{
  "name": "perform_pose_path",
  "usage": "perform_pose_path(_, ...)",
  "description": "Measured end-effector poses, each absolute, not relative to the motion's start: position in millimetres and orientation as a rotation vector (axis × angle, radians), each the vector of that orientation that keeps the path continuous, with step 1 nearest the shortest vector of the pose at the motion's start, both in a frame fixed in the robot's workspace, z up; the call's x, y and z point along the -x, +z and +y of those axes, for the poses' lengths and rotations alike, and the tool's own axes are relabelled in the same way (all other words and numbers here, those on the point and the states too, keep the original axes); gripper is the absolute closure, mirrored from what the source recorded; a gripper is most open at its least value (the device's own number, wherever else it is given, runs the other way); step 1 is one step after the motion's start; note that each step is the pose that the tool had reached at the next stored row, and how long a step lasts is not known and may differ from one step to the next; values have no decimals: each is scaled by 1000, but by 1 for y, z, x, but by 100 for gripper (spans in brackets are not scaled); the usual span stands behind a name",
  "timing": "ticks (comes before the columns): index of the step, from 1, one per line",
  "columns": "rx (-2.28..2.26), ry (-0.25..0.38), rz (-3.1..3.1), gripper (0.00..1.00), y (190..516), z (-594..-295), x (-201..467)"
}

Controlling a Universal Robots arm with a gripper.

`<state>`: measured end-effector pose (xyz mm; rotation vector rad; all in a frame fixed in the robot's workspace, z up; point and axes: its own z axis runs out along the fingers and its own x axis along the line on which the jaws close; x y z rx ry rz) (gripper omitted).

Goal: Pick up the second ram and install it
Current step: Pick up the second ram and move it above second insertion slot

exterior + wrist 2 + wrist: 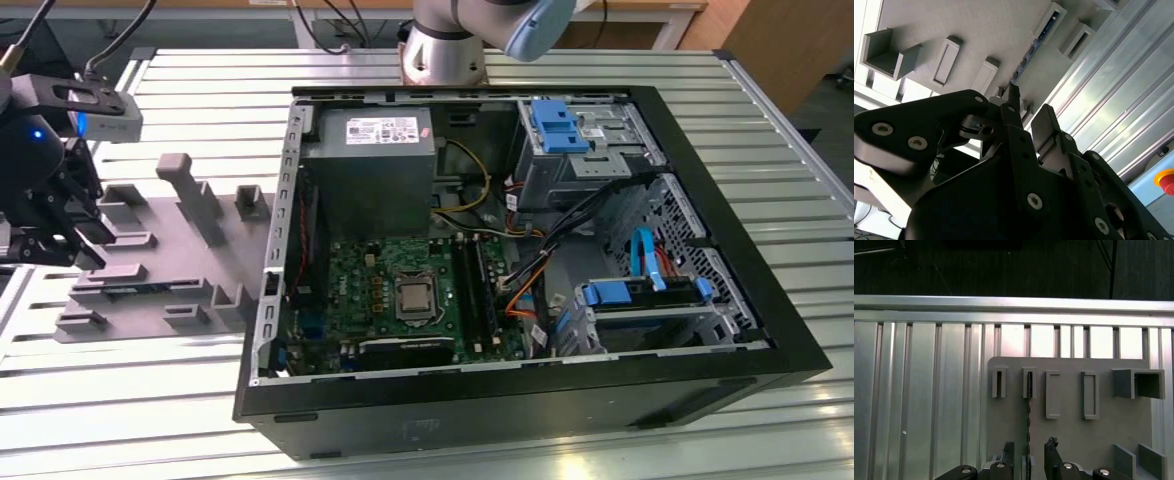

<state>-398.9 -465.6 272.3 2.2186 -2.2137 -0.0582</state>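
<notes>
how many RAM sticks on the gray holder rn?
1. The RAM stick stands on edge in a slot of the gray holder, in line with the open gripper. Any behind the gripper would be hidden.

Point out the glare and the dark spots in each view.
Exterior view: hard glare on the metal table, computer case inside shaded. Second wrist view: the claw is a dark mass against bright table slats. First wrist view: even light on the grey tray, blackness beyond the table edge.

Close quarters over the tray (1069, 440)
We see raised holders (1053, 395) flanking the second ram (1029, 410); the ribbed counter (929, 400) beside seems open.
</notes>
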Motion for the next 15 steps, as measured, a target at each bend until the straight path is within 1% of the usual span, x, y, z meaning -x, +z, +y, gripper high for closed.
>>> perform_pose_path(15,-2207,-58,-2225,63,259,-467,399)
